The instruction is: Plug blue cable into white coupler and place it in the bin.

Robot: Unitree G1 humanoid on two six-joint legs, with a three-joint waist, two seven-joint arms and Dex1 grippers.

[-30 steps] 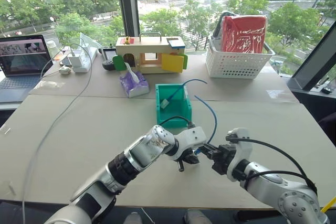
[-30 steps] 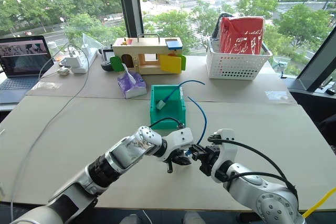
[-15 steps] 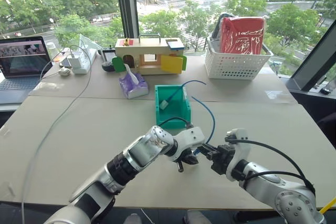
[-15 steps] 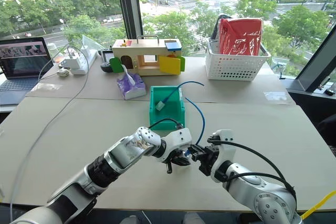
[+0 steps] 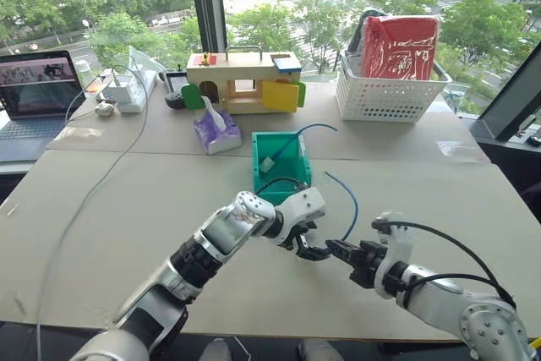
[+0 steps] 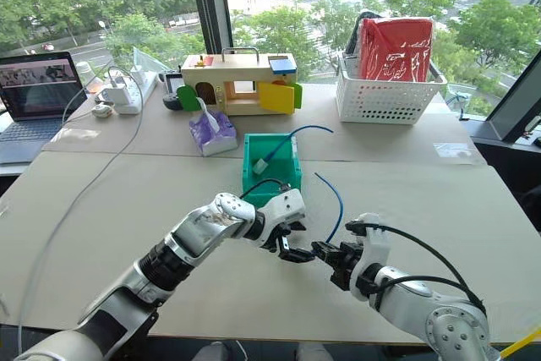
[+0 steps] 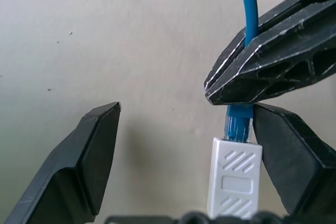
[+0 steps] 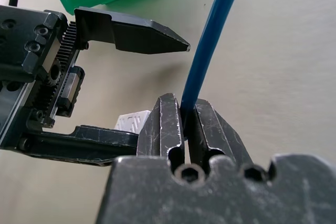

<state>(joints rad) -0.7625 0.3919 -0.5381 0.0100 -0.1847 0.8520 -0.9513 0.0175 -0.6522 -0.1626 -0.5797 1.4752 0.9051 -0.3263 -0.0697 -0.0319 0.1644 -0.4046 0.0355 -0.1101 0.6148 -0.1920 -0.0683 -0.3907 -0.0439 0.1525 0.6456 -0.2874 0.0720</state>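
Observation:
The blue cable ends in a plug seated in the white coupler. My right gripper is shut on the cable just behind that plug. From there the cable arcs up over the table. My left gripper is open, its fingers spread wide on either side of the coupler, which lies close against one finger. Both grippers meet just in front of the teal bin, over the table's near middle.
Another blue cable with a white block lies in the bin. Behind it are a purple tissue pack, a wooden toy house and a white lattice basket. A laptop and a grey-white cord are at left.
My left gripper has opened and let go of the coupler, which stays on the cable held by my right gripper. Both hands shifted slightly; the camera also moved.

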